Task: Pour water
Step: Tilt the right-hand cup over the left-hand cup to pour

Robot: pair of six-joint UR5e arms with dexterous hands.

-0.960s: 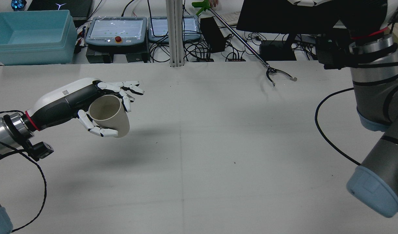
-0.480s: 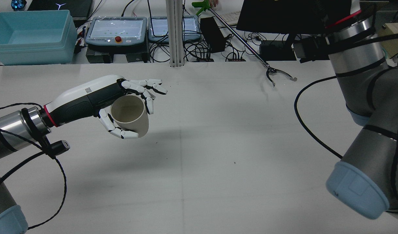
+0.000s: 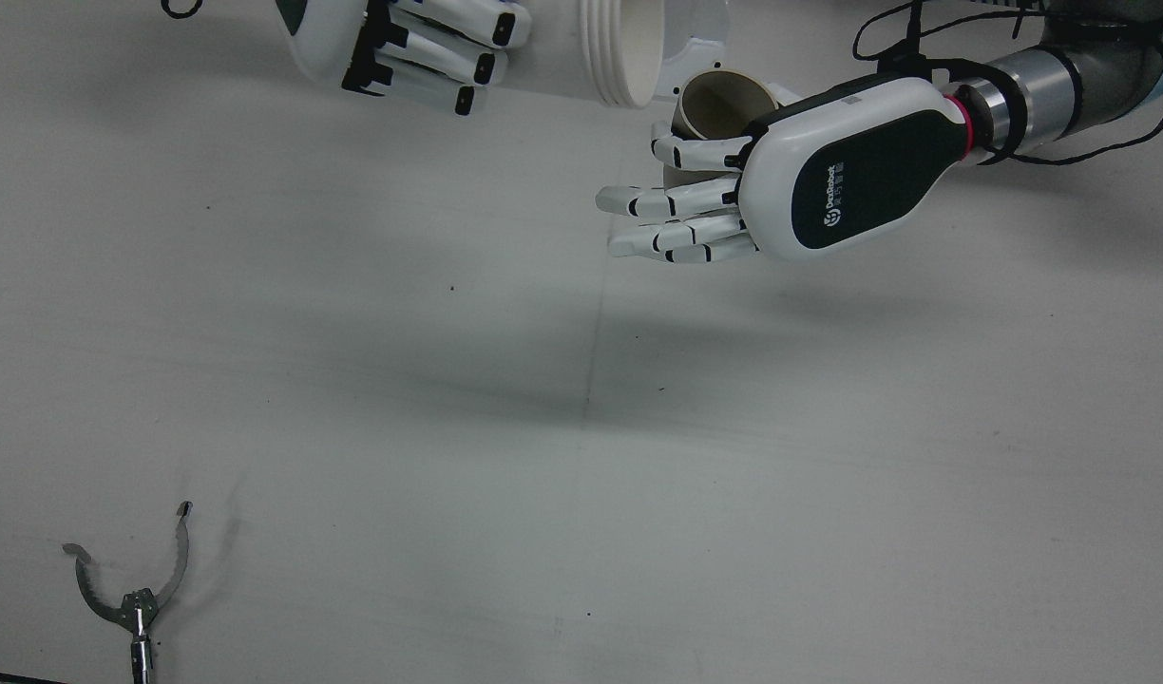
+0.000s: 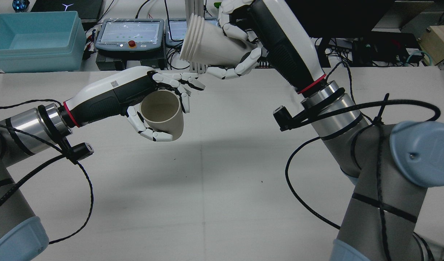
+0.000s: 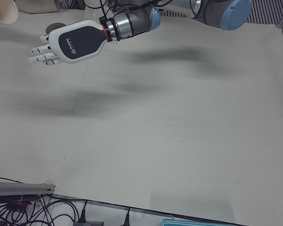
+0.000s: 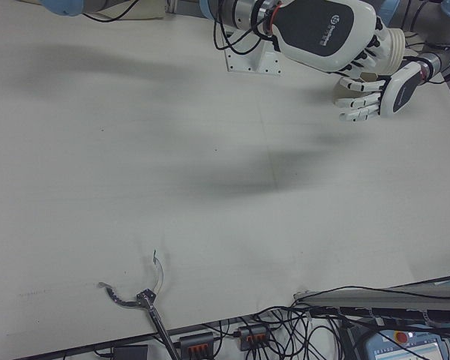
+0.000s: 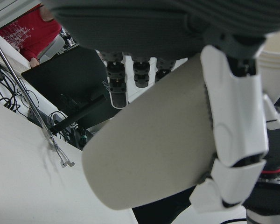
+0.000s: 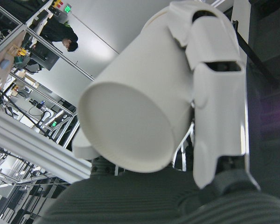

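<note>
My left hand [image 4: 127, 96] is shut on a tan paper cup [image 4: 161, 116], held above the table with its mouth tipped toward the rear camera. My right hand [image 4: 269, 34] is shut on a white ribbed-rim cup [image 4: 204, 45], tilted on its side with its mouth pointing left, just above and behind the tan cup. In the front view the white cup [image 3: 624, 47] sits next to the tan cup [image 3: 719, 100], the left hand [image 3: 829, 180] on the right and the right hand [image 3: 401, 43] at the top. The hand views show the tan cup [image 7: 154, 149] and the white cup [image 8: 130, 121] wrapped by fingers. No water is visible.
A metal reach-grabber claw [image 3: 130, 589] lies on the table at the operators' side. A teal bin [image 4: 33, 40] and control pendants [image 4: 129, 32] stand beyond the far table edge. Black cables hang from both arms. A person in red [image 7: 32, 35] stands behind the table.
My right arm has swung in from the right, bringing the white cup over the table's middle. My left hand has carried the tan cup rightward, under the white cup's mouth.
</note>
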